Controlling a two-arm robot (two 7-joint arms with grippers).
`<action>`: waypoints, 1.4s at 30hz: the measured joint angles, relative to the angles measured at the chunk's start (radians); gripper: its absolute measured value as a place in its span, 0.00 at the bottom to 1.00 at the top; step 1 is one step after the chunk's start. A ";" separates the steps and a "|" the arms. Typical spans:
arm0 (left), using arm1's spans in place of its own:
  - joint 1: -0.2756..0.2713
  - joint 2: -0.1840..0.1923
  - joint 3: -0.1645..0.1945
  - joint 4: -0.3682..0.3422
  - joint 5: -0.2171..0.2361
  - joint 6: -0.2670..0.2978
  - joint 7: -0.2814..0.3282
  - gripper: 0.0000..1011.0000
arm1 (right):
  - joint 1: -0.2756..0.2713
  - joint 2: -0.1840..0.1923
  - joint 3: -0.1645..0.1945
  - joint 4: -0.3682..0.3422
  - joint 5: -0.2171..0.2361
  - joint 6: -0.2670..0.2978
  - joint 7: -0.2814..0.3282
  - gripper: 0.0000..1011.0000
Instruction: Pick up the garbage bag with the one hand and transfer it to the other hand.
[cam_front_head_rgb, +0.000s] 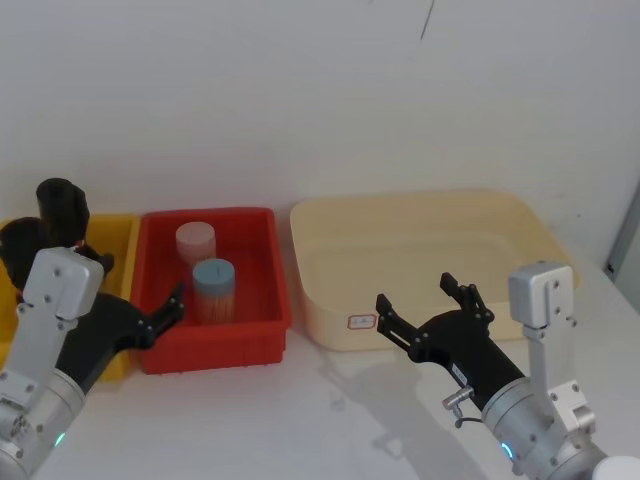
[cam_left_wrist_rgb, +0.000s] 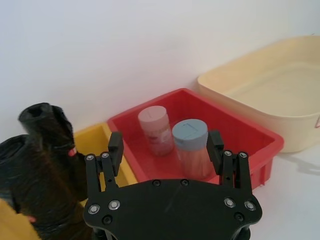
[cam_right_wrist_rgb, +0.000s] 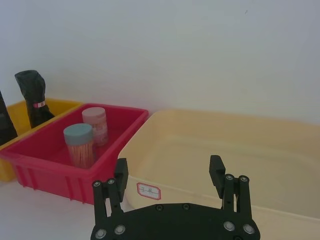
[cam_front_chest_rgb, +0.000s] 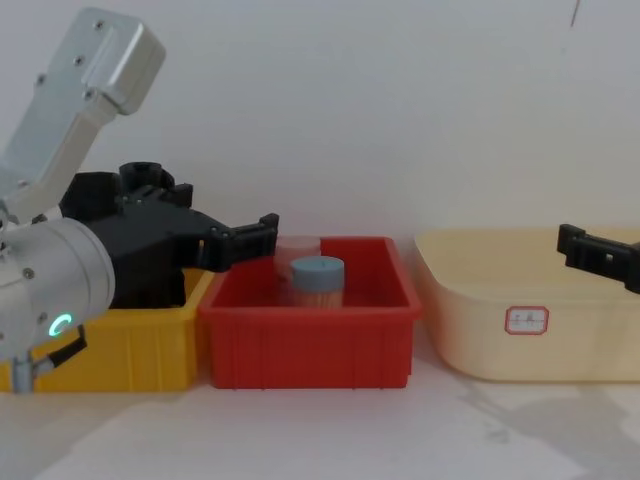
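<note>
Two black rolls stand in the yellow bin (cam_front_head_rgb: 118, 232) at the far left. The thicker, lower one is the garbage bag (cam_front_head_rgb: 20, 246) (cam_left_wrist_rgb: 22, 180); a slimmer roll (cam_front_head_rgb: 62, 208) (cam_left_wrist_rgb: 46, 125) stands behind it. My left gripper (cam_front_head_rgb: 165, 312) (cam_left_wrist_rgb: 165, 147), on the green-ringed arm, hangs open and holds nothing. It sits above the seam between the yellow and red bins, to the right of the bag. My right gripper (cam_front_head_rgb: 420, 297) (cam_right_wrist_rgb: 169, 169), on the blue-ringed arm, is open and holds nothing, in front of the cream tub (cam_front_head_rgb: 330, 300).
A red bin (cam_front_head_rgb: 262, 330) between the yellow bin and the tub holds a pink-capped jar (cam_front_head_rgb: 196, 243) and a blue-capped jar (cam_front_head_rgb: 213, 288). A white wall runs close behind all three containers. Bare table lies in front of them.
</note>
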 joint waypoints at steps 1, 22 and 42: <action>-0.001 0.000 0.000 0.000 -0.005 0.003 -0.006 0.99 | 0.000 0.000 0.000 0.000 0.000 0.000 0.000 0.99; 0.093 0.038 -0.076 -0.117 -0.071 0.099 -0.018 0.99 | 0.000 0.000 0.000 0.000 0.000 0.000 0.000 0.99; 0.040 0.040 -0.130 -0.029 -0.118 0.116 -0.089 0.99 | 0.000 0.000 0.000 0.000 0.000 0.000 0.000 0.99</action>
